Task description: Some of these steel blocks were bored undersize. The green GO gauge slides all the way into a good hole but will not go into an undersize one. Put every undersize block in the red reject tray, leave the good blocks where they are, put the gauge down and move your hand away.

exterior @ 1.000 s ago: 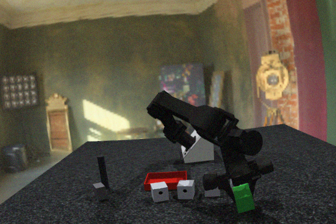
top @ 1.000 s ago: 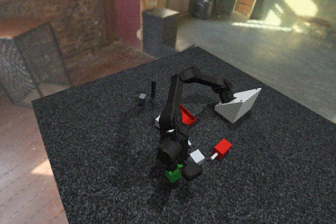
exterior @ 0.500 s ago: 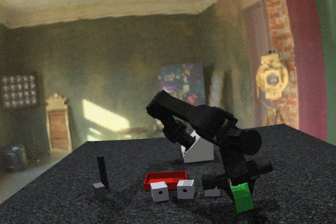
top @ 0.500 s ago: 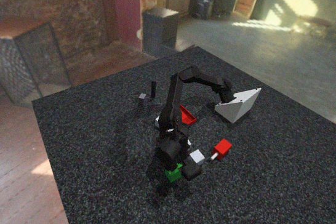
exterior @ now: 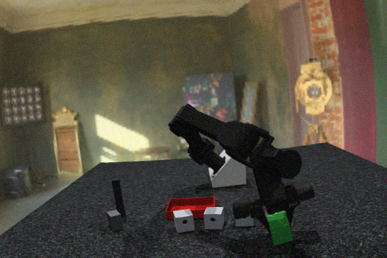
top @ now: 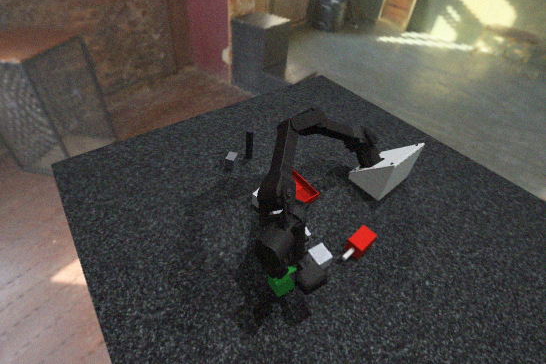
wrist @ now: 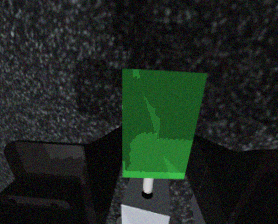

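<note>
1. And here's the gripper (top: 287, 298) (exterior: 281, 227) (wrist: 150, 129), low over the dark tabletop (top: 190, 236) (exterior: 64, 227) (wrist: 40, 65), its fingers clamped on the green GO gauge (top: 281, 282) (exterior: 280, 227) (wrist: 159, 115)!
2. In the wrist view, the gauge's pale pin (wrist: 148, 185) points at a dark hole (wrist: 147, 195) in a steel block (wrist: 145, 214); how deep it sits, I cannot tell.
3. Over to the red reject tray (top: 305, 191) (exterior: 193, 212), just beside two steel blocks showing their dark bores, a left one (exterior: 183, 221) and a right one (exterior: 213, 218) in the exterior view.
4. And the red gauge (top: 361, 241) lies near a pale block (top: 320, 254), its white pin jutting out!
</note>
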`<action>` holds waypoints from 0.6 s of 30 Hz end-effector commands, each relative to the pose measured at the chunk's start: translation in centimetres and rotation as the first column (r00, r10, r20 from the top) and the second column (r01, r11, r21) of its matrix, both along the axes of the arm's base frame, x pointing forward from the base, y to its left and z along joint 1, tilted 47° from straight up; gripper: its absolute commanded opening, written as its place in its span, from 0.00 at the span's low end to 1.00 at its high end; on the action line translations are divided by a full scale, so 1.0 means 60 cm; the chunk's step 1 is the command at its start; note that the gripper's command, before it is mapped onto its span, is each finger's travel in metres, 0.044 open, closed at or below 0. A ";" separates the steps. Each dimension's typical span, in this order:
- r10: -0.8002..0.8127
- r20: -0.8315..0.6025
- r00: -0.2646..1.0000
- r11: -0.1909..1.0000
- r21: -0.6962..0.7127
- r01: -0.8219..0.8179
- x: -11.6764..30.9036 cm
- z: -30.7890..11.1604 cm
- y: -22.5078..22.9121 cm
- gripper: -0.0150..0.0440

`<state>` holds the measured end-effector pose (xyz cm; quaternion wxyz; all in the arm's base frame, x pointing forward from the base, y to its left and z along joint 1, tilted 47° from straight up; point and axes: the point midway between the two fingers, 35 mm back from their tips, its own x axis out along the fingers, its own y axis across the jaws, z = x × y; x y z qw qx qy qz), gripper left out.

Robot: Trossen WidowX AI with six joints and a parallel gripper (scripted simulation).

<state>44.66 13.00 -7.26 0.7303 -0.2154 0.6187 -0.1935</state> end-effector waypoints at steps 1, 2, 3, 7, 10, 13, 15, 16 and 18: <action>0.010 0.007 1.000 1.000 0.003 -0.010 0.001 0.002 0.007 0.25; 0.010 0.007 1.000 1.000 0.003 -0.010 0.001 0.002 0.007 0.25; 0.010 0.007 1.000 1.000 0.003 -0.010 0.001 0.002 0.007 0.25; 0.010 0.006 1.000 1.000 0.003 -0.010 0.000 0.002 0.008 0.25; 0.010 0.006 1.000 1.000 0.003 -0.010 -0.002 0.002 0.008 0.25; 0.010 0.006 1.000 1.000 0.003 -0.010 -0.003 0.002 0.009 0.25; 0.010 0.006 1.000 1.000 0.003 -0.010 -0.003 0.002 0.009 0.25; 0.010 0.006 1.000 1.000 0.003 -0.010 -0.003 0.002 0.009 0.25; 0.010 0.006 1.000 1.000 0.003 -0.010 -0.003 0.003 0.009 0.25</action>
